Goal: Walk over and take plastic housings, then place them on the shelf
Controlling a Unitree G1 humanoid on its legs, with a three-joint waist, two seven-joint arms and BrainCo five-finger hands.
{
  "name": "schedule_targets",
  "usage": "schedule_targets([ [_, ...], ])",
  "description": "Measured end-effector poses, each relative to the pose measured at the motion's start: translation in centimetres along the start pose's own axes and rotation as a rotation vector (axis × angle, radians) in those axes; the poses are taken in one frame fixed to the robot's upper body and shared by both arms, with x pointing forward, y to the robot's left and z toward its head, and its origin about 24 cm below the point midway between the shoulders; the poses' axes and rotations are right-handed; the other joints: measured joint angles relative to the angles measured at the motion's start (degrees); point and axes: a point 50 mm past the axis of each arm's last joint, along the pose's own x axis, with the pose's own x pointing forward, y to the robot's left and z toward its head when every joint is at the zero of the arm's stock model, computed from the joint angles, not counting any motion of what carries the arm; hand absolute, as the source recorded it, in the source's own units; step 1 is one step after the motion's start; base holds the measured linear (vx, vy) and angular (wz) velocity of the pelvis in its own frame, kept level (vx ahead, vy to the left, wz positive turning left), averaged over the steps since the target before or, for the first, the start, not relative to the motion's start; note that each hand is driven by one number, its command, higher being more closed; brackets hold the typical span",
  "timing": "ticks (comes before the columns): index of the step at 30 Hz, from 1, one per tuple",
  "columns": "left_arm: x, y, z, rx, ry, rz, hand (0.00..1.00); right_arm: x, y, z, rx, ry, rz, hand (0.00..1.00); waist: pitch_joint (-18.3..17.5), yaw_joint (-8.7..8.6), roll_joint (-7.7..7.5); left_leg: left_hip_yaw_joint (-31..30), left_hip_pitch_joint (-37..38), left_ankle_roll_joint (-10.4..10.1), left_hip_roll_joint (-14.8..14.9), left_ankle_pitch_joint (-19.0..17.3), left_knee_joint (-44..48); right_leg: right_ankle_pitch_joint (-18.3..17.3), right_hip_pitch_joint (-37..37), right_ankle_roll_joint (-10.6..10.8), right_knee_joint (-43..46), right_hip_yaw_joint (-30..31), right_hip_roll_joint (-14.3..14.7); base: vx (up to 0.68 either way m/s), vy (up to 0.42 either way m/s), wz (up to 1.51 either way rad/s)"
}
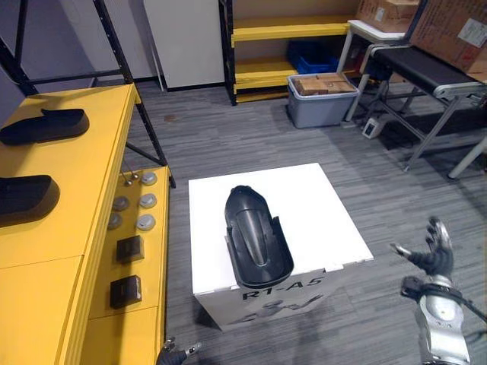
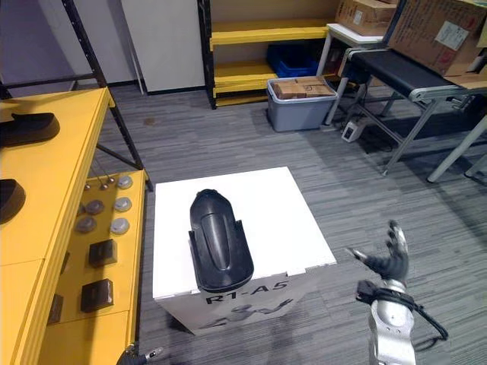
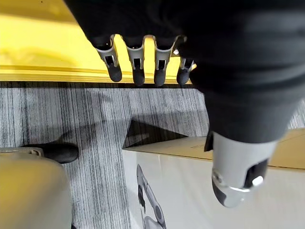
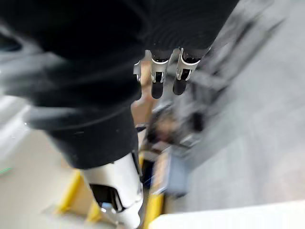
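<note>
The right hand is hovering nearest, at about four o'clock, fingers spread wide and holding nothing. The left hand is hanging at about seven o'clock beside the yellow shelf, its fingers seemingly straight and empty too, though little of it is showing. The black plastic housing is lying untouched at the centre on the white box, so the walk-up is looking nearly done and the next move is calling for both hands to close on its sides; dark print is running across the box's front face, and two more housings are resting on the shelf at nine to ten o'clock.
</note>
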Motion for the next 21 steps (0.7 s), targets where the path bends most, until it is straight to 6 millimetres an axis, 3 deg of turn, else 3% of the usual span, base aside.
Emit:
schedule_targets([
  [4, 0.1, -0.1, 0.4, 0.024, -0.022, -0.015, 0.00, 0.6, 4.3, 3.4, 0.053, -0.163, 0.164, 0.00, -0.21, 0.78, -0.41, -0.09, -0.13, 0.15, -0.20, 0.14, -0.07, 0.38, 0.23, 0.09, -0.64, -0.15, -0.17, 0.00, 0.006, 0.01],
  [9, 0.1, -0.2, 0.7, 0.034, -0.034, -0.022, 0.00, -0.2, 8.1, 3.8, 0.087, -0.177, 0.286, 0.00, -0.20, 1.79, -0.42, -1.05, 0.01, 0.19, -0.43, 0.27, -0.06, 0.44, 1.25, 0.19, -1.47, -1.10, -0.39, 0.01, 0.016, 0.12],
  [13, 0.1, -0.3, 0.7, 0.033, -0.036, -0.023, 0.00, -0.6, 10.4, 1.8, 0.036, -0.090, 0.340, 0.00, -0.19, 2.67, -0.42, -1.78, 0.01, -0.06, -0.56, 0.61, -0.05, 0.46, 1.81, 0.23, -1.76, -1.93, -0.53, 0.00, 0.009, 0.12],
  [15, 0.1, -0.3, 0.7, 0.033, -0.035, -0.020, 0.00, -0.9, 12.0, -0.2, -0.007, 0.014, 0.372, 0.00, -0.18, 2.77, -0.42, -2.24, -0.01, -0.20, -0.57, 0.82, -0.05, 0.45, 1.98, 0.23, -1.76, -2.32, -0.56, -0.02, 0.005, 0.09],
  [21, 0.1, -0.4, 0.7, 0.032, -0.033, -0.017, 0.00, -2.7, 14.4, -3.9, -0.085, 0.200, 0.443, 0.00, 0.01, 3.07, -0.42, -3.56, -0.17, -0.75, -0.58, 1.78, -0.66, 0.45, 2.17, 0.23, -1.63, -3.78, -0.65, -0.03, -0.003, 0.13],
])
